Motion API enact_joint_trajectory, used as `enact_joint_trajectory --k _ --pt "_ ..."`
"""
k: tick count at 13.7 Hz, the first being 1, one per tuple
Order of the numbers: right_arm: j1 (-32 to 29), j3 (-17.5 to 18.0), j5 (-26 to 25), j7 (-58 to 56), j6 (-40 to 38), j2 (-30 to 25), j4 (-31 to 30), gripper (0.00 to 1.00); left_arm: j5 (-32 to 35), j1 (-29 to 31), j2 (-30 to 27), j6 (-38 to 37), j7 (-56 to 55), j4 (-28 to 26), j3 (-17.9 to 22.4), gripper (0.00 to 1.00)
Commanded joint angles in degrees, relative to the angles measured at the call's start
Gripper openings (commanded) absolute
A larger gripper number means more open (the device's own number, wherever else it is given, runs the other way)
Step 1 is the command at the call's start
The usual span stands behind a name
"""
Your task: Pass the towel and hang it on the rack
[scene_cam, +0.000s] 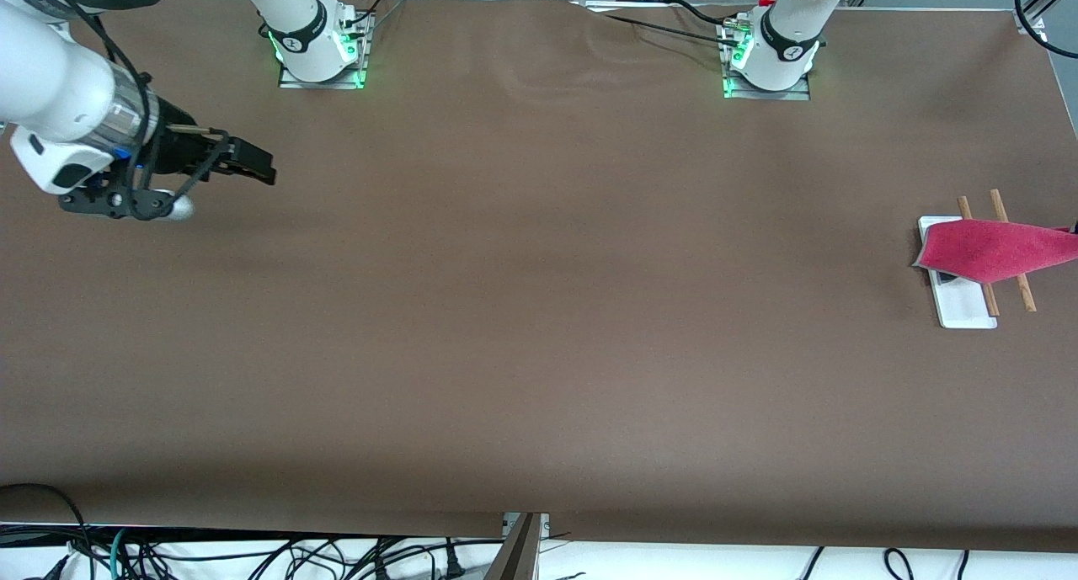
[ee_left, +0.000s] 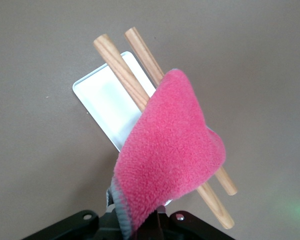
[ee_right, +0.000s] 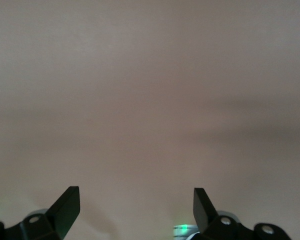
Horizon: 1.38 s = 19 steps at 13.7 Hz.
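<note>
Towel draped over rack rods, left end effector clamped on its corner; release left. Right end effector moves, agape, over bare surface

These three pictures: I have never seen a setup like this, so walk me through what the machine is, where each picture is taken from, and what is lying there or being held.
Two white robot arms stand at a brown table, each ending in a two-finger gripper. The wide picture comes from a high camera facing the arms. The other two come from cameras on the arms' wrists, looking down past their own fingers.

At the left arm's end of the table stands the rack: a flat white base carrying two thin wooden rods. The pink towel is draped across the rods. The left gripper is shut on the towel's grey-trimmed edge, as its wrist picture shows.

The right gripper is open, holds nothing and moves over bare table at the right arm's end.
</note>
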Motion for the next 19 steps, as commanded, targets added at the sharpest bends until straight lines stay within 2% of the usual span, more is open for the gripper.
enact_joint_trajectory --k 1,4,5,6,12,15,19 --pt "-3.6 1.0 -2.8 -7.1 2.2 -2.6 -3.4 1.0 1.3 0.4 1.4 -0.4 1.1 2.4 -0.3 0.0" --pt "-6.5 3.0 -3.9 -10.6 3.7 -2.5 -3.4 1.0 1.2 1.0 2.6 0.4 1.3 2.3 -0.3 0.0" --pt "-6.1 3.0 -4.8 -10.5 3.4 -2.7 -3.3 1.0 1.4 1.0 2.6 0.5 1.4 2.3 -0.3 0.32" --pt "-6.1 3.1 -5.2 -10.5 3.3 -2.6 -3.1 1.0 1.5 0.9 2.6 0.5 1.4 2.3 -0.3 0.99" --pt "-4.5 4.0 -8.3 -9.0 3.7 -2.2 -2.3 1.0 1.6 1.1 2.8 0.6 1.5 2.1 -0.2 1.0" --pt "-4.4 4.0 -8.7 -9.1 3.3 -2.0 -2.1 1.0 1.7 3.4 5.7 5.6 3.1 1.7 -0.2 1.0" --pt "-3.5 3.8 -10.9 -9.5 3.0 -1.3 0.6 1.0 1.7 3.5 5.6 5.7 4.9 1.9 -0.2 1.0"
